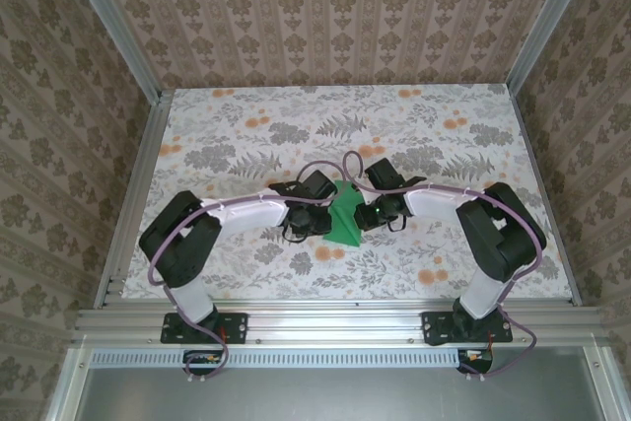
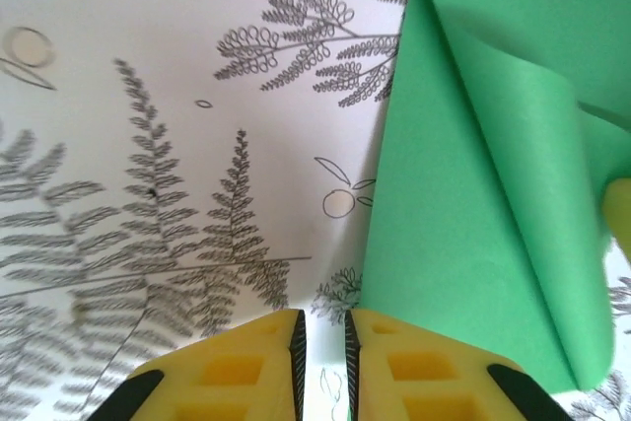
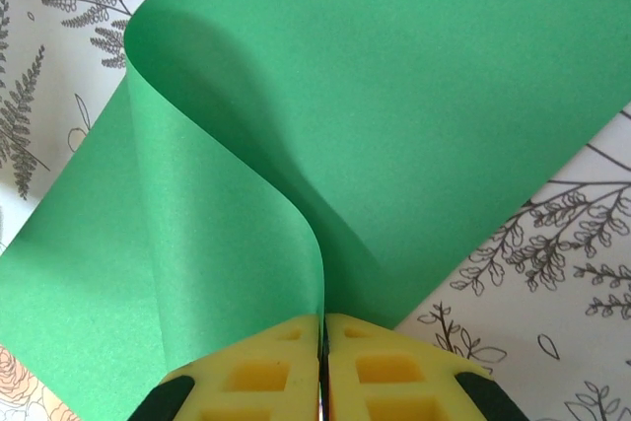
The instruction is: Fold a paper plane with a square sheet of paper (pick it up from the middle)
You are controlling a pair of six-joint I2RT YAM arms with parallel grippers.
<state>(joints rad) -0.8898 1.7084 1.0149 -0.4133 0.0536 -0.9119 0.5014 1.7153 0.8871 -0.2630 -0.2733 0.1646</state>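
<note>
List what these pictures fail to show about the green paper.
Top external: the sheet of paper is too small, its sides covered by the left gripper and right gripper; creases unreadable.
Left wrist: the sheet's right part is cut off by the frame edge; a yellow shape there is too blurred to name.
Right wrist: the pinched edge is hidden between the right gripper's fingers.

Green sheet (image 1: 343, 224), partly folded (flap upcurled)
</note>
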